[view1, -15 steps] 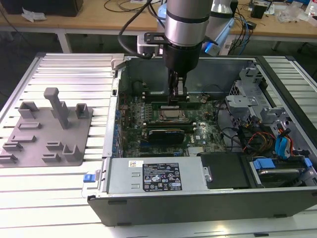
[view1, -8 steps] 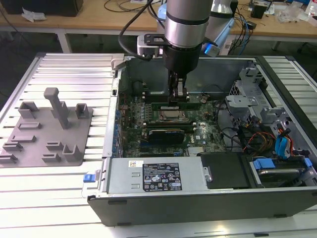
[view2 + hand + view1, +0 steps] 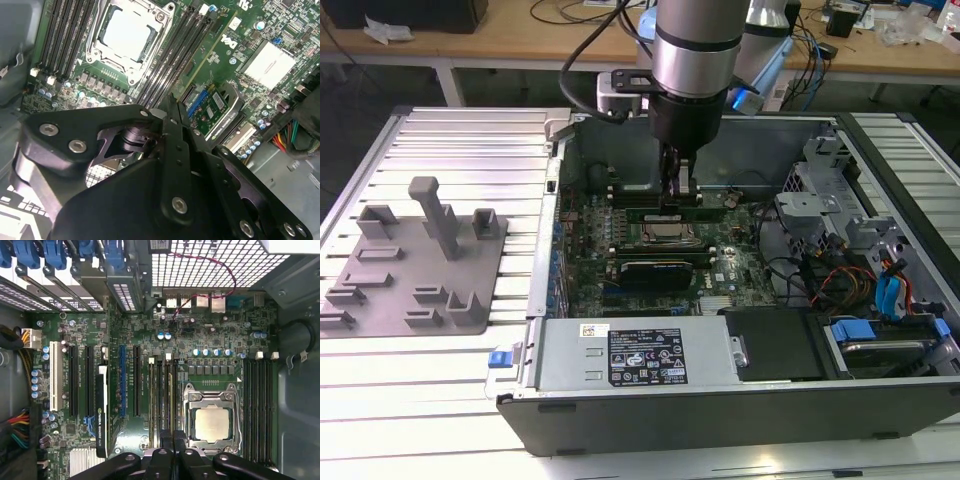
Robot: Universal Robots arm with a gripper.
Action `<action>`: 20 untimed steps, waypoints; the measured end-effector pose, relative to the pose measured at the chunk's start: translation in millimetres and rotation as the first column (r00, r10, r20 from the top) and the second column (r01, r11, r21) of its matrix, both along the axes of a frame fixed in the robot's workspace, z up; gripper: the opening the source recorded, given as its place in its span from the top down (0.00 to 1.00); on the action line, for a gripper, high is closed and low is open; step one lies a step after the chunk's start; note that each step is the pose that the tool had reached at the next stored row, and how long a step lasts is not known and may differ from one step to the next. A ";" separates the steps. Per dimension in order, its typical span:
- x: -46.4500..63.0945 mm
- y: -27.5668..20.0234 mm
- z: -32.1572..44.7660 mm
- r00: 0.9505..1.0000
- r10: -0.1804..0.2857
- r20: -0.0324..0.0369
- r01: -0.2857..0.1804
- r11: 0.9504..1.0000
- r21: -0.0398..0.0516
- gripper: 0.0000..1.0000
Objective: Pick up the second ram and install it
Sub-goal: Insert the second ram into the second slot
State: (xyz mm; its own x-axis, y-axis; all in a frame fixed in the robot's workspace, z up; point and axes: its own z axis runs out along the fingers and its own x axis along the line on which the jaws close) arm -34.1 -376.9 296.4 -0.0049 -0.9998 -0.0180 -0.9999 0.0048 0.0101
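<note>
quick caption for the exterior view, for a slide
Robot arm's gripper inside the open computer case, poised over the memory slots beside the processor socket.

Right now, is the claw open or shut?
Shut. The claw pinches the thin memory stick, which stands on edge beside the big chip.

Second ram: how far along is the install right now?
Done: the grey fixture plate carries no green stick, so pickup looks finished. In hand: the gripper is down inside the case holding the second ram above the memory slots beside the CPU socket. Left: the stick is not yet in a slot, and the gripper is not yet withdrawn.
</note>
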 end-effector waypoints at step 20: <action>-5.1 0.0 -27.8 1.000 0.000 0.001 0.000 1.000 0.000 0.91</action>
